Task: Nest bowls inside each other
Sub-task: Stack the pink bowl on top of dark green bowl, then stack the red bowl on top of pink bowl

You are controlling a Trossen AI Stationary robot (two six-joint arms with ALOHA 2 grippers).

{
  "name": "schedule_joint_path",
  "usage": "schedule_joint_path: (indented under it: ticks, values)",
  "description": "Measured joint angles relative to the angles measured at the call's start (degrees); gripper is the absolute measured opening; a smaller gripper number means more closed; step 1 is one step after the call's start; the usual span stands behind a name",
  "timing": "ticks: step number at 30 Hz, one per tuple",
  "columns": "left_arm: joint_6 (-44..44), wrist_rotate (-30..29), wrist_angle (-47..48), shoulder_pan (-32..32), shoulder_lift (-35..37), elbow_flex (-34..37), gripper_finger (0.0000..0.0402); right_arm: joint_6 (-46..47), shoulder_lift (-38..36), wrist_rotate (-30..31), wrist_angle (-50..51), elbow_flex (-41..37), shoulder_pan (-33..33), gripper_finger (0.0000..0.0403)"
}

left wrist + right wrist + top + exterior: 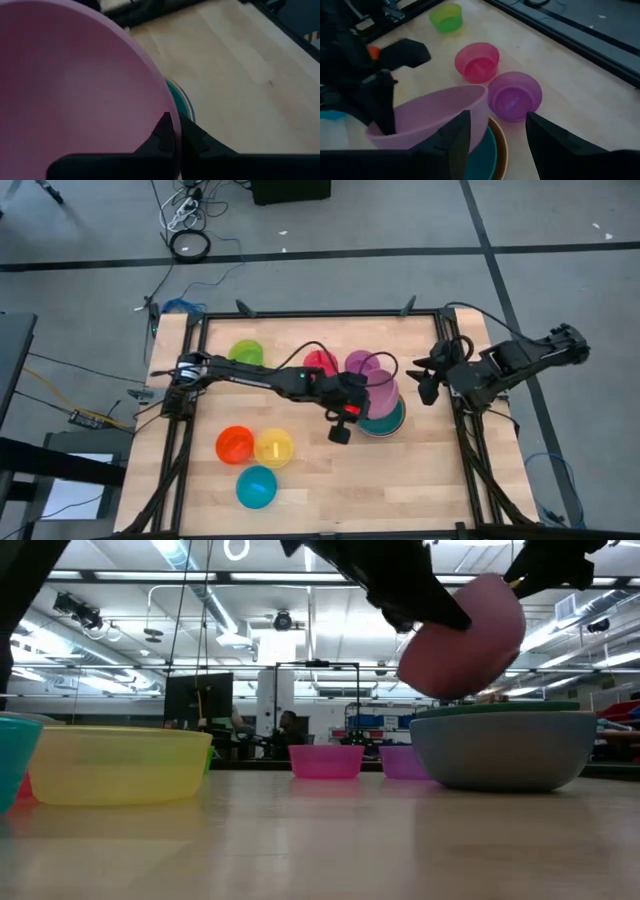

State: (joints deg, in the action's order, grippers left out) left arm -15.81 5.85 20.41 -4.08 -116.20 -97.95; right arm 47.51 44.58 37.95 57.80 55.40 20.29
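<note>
My left gripper is shut on a pink bowl, holding it tilted just above a stack of bowls whose inner bowl is teal. My right gripper hangs open and raised at the table's right side, beside the stack, holding nothing. Magenta, purple and green bowls stand on their bases at the far side. Orange, yellow and cyan bowls stand at the near left. My left gripper pinches the pink bowl's wall at the rim, one finger inside the bowl and the other outside. The fingers slant down from the table's left. The bowl is lifted clear and tilted, hanging over the stack.
Black rails frame the wooden table. Bare wood lies at the near right and between the two groups of bowls. Cables and a dark box lie on the floor beyond the far edge.
</note>
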Motion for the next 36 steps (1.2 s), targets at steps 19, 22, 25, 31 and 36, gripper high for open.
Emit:
schedule_joint_path:
  ticks: [19, 22, 25, 31, 36]
  values:
    - [15.0, 7.1, -0.3, 0.1, -0.3, -1.3, 0.0161, 1.9, 3.9, -0.6, 0.2, 0.0, 2.6, 0.018]
    - [14.4, 5.1, 1.2, 0.1, 3.0, -1.3, 0.0162, 1.9, 4.8, -0.1, 0.1, 0.0, 2.6, 0.0179]
    - [12.4, 0.0, 6.8, 0.1, 7.3, -1.3, 0.0161, 2.8, 5.9, 0.5, -1.5, 0.0, 2.6, 0.0179]
    - [11.1, -10.5, 20.5, 0.0, 17.8, -1.3, 0.016, 3.0, 11.5, 1.3, -8.1, 0.0, 3.9, 0.0179]
    - [11.7, -17.9, 26.6, -0.5, 25.7, -1.3, 0.0161, 0.2, 18.7, 5.4, -10.4, 0.0, 0.6, 0.0179]
